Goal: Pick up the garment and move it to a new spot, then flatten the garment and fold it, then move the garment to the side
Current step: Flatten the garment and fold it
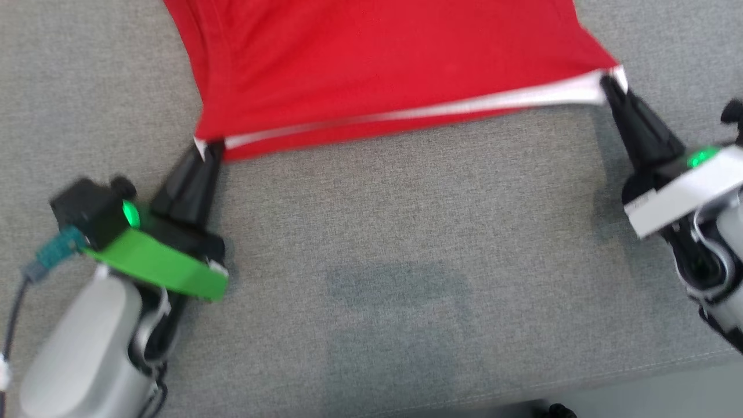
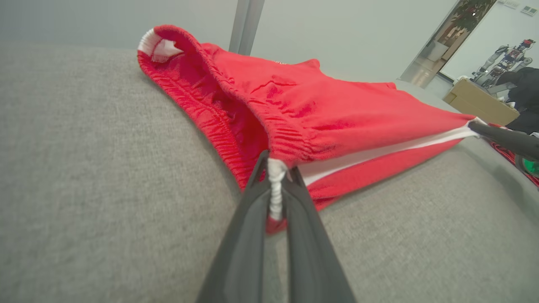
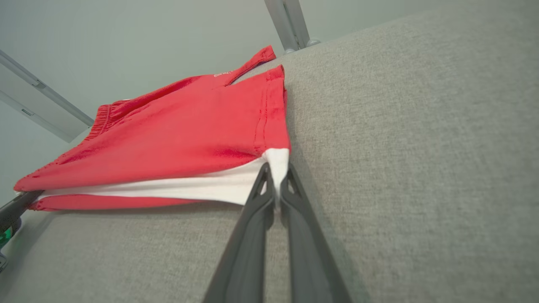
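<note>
The garment [image 1: 371,64] is a pair of red shorts with a white side stripe, spread on the grey fabric surface [image 1: 371,244] at the top of the head view. Its near edge is stretched taut between my two grippers. My left gripper [image 1: 206,148] is shut on the waistband corner of the garment [image 2: 294,113], white cloth pinched between its fingers [image 2: 252,202]. My right gripper [image 1: 609,84] is shut on the white hem corner of the garment [image 3: 177,134], cloth squeezed between its fingers [image 3: 257,202]. The shorts' far part runs out of the head view.
The grey cushion surface [image 2: 84,189] stretches wide before and beside the shorts; its front seam [image 1: 667,360] lies at the lower right. Beyond it, in the left wrist view, stand a metal post [image 2: 246,21], a cardboard box [image 2: 476,103] and another robot [image 2: 505,59].
</note>
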Available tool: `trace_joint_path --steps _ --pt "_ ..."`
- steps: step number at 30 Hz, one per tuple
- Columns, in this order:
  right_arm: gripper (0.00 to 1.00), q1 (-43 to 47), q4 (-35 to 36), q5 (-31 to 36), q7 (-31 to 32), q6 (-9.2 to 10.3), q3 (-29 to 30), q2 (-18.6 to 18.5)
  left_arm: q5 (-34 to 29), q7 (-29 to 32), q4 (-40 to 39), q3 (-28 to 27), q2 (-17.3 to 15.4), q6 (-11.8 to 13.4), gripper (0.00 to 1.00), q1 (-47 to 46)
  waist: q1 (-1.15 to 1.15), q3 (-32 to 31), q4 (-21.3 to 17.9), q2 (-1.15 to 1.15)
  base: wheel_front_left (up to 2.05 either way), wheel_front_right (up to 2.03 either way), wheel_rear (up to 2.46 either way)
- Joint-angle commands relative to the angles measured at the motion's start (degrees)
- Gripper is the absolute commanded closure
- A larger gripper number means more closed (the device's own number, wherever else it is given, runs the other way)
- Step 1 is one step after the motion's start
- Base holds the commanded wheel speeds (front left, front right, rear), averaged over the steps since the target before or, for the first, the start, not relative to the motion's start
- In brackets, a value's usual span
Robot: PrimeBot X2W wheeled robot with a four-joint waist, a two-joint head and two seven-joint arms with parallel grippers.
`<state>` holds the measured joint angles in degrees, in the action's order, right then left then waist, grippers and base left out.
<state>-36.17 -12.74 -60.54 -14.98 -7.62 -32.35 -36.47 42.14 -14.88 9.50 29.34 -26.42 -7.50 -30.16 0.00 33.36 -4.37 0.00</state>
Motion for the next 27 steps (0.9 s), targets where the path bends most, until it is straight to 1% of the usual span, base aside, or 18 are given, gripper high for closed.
trace_joint_path --steps 1,4,6,9,10,11,12,15,17,19,22,24,27 --pt "1.00 4.1 0.5 -1.4 -0.2 0.25 0.2 -2.1 -0.7 -0.4 -1.1 -1.0 -0.1 1.1 1.00 4.7 0.00 -6.5 1.7 0.00 0.00 0.00 0.00" --pt "1.00 14.1 3.6 -4.1 -0.1 0.26 0.6 -5.9 -1.2 -0.4 -5.2 -1.0 1.0 2.7 1.00 15.5 0.00 -9.9 2.1 0.00 0.00 0.00 0.00" --pt "1.00 20.8 5.8 -6.1 -0.1 0.27 1.8 -8.1 -1.1 -0.4 -7.7 -1.0 1.5 4.4 1.00 22.5 0.00 -11.1 2.2 0.00 0.00 0.00 0.00" --pt "1.00 30.8 8.9 -8.9 -0.2 0.52 5.4 -11.3 -0.5 -0.4 -12.7 -2.0 2.8 6.5 1.00 31.0 0.00 -12.0 2.5 0.00 0.00 0.00 0.00" --pt "1.00 33.9 10.1 -9.6 -0.3 0.58 6.9 -12.1 -0.9 -0.5 -14.2 -1.9 2.8 7.2 1.00 33.5 0.00 -11.9 2.8 0.00 0.00 0.00 0.00" --pt "1.00 36.4 11.5 -10.3 -0.4 0.59 8.3 -12.5 -1.2 -0.5 -15.5 -1.6 2.8 7.8 1.00 35.4 0.00 -11.7 3.0 0.00 0.00 0.00 0.00" --pt "1.00 36.4 11.5 -10.3 -0.4 0.59 8.3 -12.5 -1.2 -0.5 -15.5 -1.6 2.8 7.8 1.00 35.4 0.00 -11.7 3.0 0.00 0.00 0.00 0.00" --pt "1.00 41.0 16.3 -11.2 -0.4 0.58 12.7 -13.8 -0.7 0.6 -19.4 -0.7 3.2 9.4 1.00 37.9 0.00 -10.8 3.4 0.00 0.00 0.00 0.00" --pt "1.00 41.1 18.3 -10.3 -0.4 0.57 15.2 -13.9 0.2 2.4 -21.6 -0.4 3.1 9.8 1.00 37.8 0.00 -10.0 3.6 0.00 0.00 0.00 0.00" --pt "1.00 38.6 20.6 -9.5 1.2 0.54 16.7 -13.9 2.3 4.8 -23.6 -0.9 3.2 9.9 1.00 36.2 0.00 -9.0 4.1 0.00 0.00 0.00 0.00" --pt "1.00 31.9 22.5 -8.6 5.8 0.31 16.9 -13.3 4.2 9.3 -25.4 -2.6 1.7 10.4 1.00 32.0 0.00 -6.4 5.0 0.00 0.00 0.00 0.00" --pt "1.00 25.5 22.6 -8.3 9.9 0.24 16.0 -11.8 4.4 12.7 -26.4 -3.1 0.8 10.4 1.00 27.9 0.00 -4.5 6.0 0.00 0.00 0.00 0.00" --pt "1.00 15.6 19.7 -7.2 15.9 0.18 14.5 -9.6 6.3 17.7 -27.8 -3.0 2.2 11.2 1.00 20.9 0.00 -2.3 7.8 0.00 0.00 0.00 0.00"
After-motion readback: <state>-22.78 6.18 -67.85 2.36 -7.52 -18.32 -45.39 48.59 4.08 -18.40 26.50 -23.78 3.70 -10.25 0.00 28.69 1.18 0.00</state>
